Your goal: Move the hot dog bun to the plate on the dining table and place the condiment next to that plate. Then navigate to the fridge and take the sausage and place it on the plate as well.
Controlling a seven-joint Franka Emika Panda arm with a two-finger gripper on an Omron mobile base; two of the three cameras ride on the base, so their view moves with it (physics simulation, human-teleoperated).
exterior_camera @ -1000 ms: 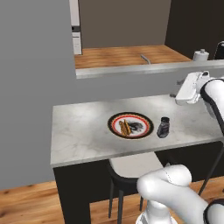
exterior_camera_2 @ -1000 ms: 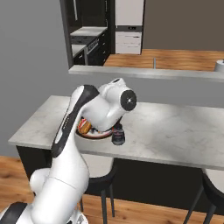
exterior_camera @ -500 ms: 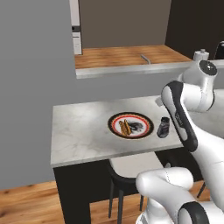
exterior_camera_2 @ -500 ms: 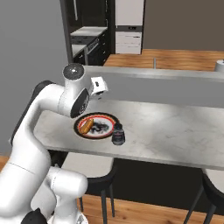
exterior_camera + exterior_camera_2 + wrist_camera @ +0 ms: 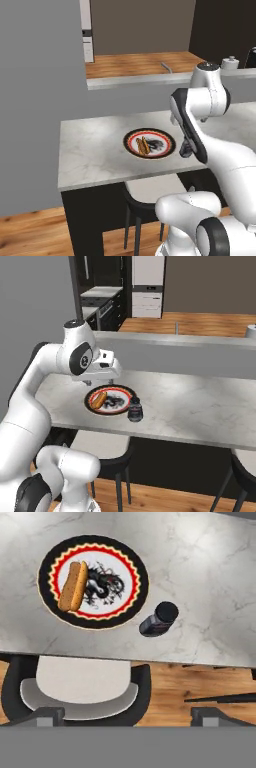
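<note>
The round plate (image 5: 136,568) with the red and black rim lies on the marble dining table (image 5: 200,572). The tan hot dog bun (image 5: 73,586) rests on the plate's left half. Just right of the plate, the condiment (image 5: 159,619) jar with a dark lid stands upright. From the right base view, the bun (image 5: 99,400) is on the plate (image 5: 120,392) and the condiment (image 5: 135,409) touches nothing. My gripper (image 5: 100,377) hovers short of the plate, open and empty. In the hand view its fingertips (image 5: 42,714) stand wide apart. The sausage is out of view.
A stool with a pale seat (image 5: 80,692) is tucked under the table's near edge. Behind the table runs a raised grey ledge (image 5: 140,80) with wood floor beyond. A tall black unit (image 5: 95,276) with a white handle stands far back; I cannot tell whether it is the fridge.
My arm has swung to the left, still short of the plate. The gripper has stayed open. Bun, plate and jar have not moved.
</note>
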